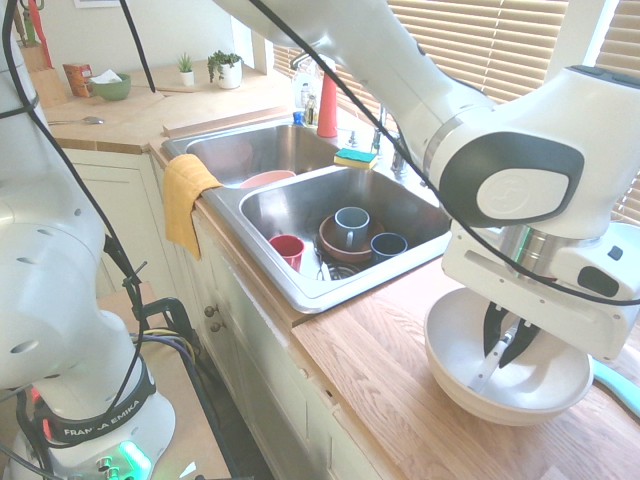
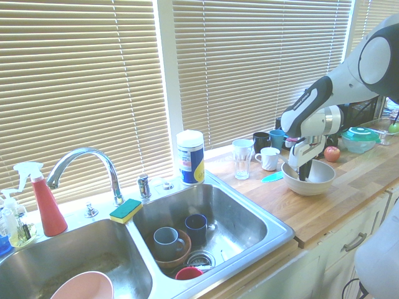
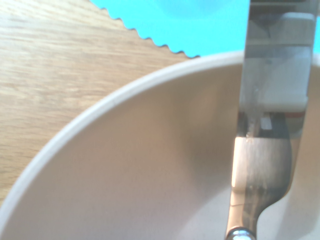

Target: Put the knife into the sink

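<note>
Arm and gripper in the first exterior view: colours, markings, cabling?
Glossy white rounded arm with dark grey joint rings and caps. Black cables run along it. The base carries a black band lettered FRANKA EMIKA, with a green light below. The gripper has a white boxy body and black fingers.

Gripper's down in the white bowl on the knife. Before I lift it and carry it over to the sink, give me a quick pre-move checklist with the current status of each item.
1. Gripper shut on the knife: ok; the fingers meet around its upper end inside the bowl.
2. Grip firm enough to lift: cannot tell; the knife hangs tilted below the fingers.
3. Knife tip free of the bowl: cannot tell; its lower end sits near the inner wall.
4. Bowl stable on the wooden counter: ok, upright and flat.
5. Drop zone in the sink: not ok as a clear spot; the near basin holds a red cup, a grey mug and a dark blue cup.
6. Counter between bowl and sink: ok, bare wood.
</note>
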{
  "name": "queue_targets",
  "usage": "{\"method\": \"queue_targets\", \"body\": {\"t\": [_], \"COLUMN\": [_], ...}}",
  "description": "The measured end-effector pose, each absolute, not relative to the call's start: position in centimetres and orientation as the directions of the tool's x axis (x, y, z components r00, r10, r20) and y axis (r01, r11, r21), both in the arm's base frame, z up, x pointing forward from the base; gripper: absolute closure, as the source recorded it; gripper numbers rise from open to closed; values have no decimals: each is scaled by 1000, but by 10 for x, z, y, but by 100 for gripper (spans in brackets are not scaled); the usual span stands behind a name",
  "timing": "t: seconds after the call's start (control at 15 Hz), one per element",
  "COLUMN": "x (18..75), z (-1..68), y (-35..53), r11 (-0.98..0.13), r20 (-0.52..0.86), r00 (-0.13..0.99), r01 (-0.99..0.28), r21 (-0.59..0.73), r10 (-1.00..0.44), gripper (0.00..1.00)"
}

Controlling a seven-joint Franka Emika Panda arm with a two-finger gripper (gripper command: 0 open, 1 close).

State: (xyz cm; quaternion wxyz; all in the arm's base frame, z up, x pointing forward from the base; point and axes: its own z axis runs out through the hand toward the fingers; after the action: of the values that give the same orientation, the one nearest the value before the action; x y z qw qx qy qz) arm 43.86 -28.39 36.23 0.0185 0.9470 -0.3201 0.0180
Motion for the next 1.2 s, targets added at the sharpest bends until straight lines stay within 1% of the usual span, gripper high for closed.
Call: {"method": "queue_targets", "body": {"t": [0.2,0.33,0.53,0.67,0.87,1.07,1.2], "x": [432,433,439,439,437,443,451], "z": [405,442,476,467,420,369,334], "y": [-275,-250,-156,-70,35,91,107], "r11": [-785,-771,-714,-687,-685,-695,-691], "r20": [83,118,122,119,121,101,91], "r00": [782,764,706,680,677,689,686], "r01": [-619,-637,-700,-726,-727,-717,-722], "r21": [-5,-20,-32,-37,-43,-50,-42], "r10": [-617,-635,-698,-724,-726,-718,-722], "gripper": [100,100,100,100,100,100,100]}}
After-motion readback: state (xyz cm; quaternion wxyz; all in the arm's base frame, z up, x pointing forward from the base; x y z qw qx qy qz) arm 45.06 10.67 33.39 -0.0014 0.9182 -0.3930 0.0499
